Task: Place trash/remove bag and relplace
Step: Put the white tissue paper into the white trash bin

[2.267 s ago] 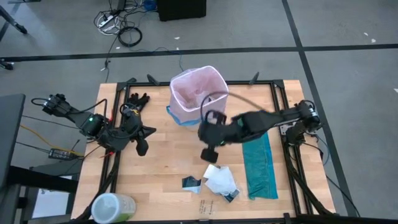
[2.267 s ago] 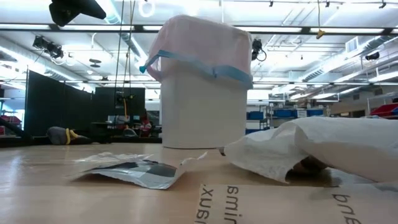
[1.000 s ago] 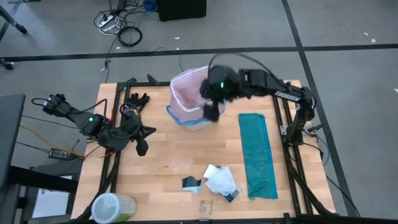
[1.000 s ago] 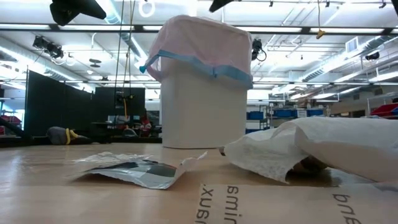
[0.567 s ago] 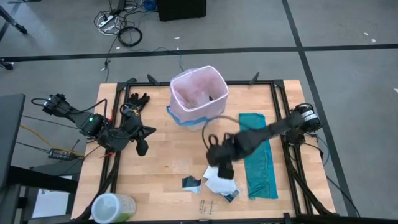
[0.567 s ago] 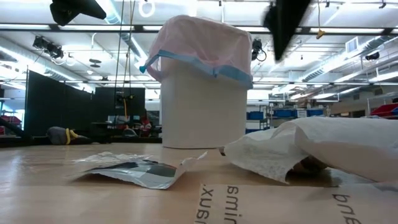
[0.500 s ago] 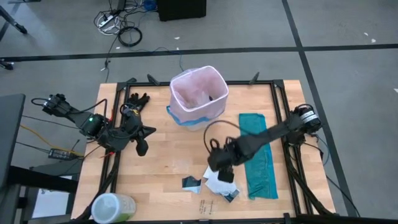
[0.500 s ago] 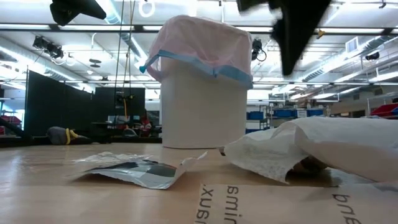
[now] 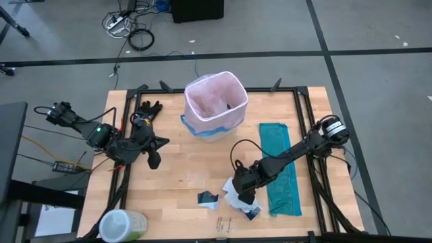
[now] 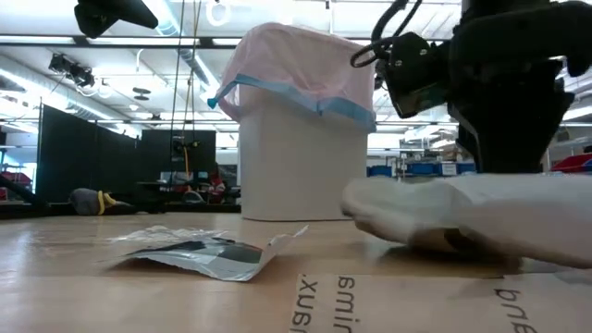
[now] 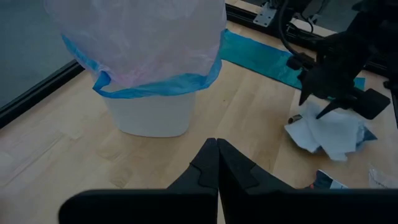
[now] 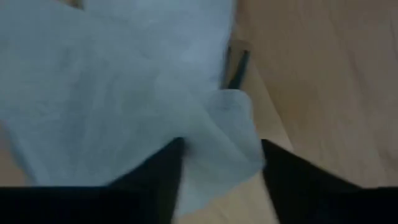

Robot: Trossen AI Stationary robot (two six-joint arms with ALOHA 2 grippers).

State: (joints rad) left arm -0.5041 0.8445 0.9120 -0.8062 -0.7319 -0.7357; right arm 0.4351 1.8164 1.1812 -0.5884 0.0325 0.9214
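Note:
A white bin lined with the pink bag (image 9: 214, 101), blue band at its rim, stands at the table's far middle. Trash lies near the front edge: a crumpled white paper (image 9: 235, 201), a black-and-white packet (image 9: 208, 198) and a small dark scrap (image 9: 253, 213). My right gripper (image 9: 244, 196) points down onto the white paper (image 12: 124, 106), its fingers open, one on each side of a raised fold. My left gripper (image 9: 155, 162) hangs shut above the table's left side, holding nothing. My right gripper comes at the crumpled white paper from above, pointing steeply down. Its two fingers (image 12: 158, 177) stand apart with a raised fold of the paper (image 12: 217, 143) between them. The fingertips rest in the paper, which lies crumpled on the table (image 10: 481, 217).
A teal-green bag (image 9: 280, 169) lies flat along the table's right side, close to my right arm. A whitish cup (image 9: 121, 225) stands at the near left corner. A dark scrap (image 9: 229, 106) lies inside the bin. Bare wood stretches between the bin and the trash.
My right gripper has swung from above the bin toward the table's near edge and dropped onto the white paper, tipping to point steeply down and rolling at the wrist. In the low view the paper's left part has been pushed up a little higher.

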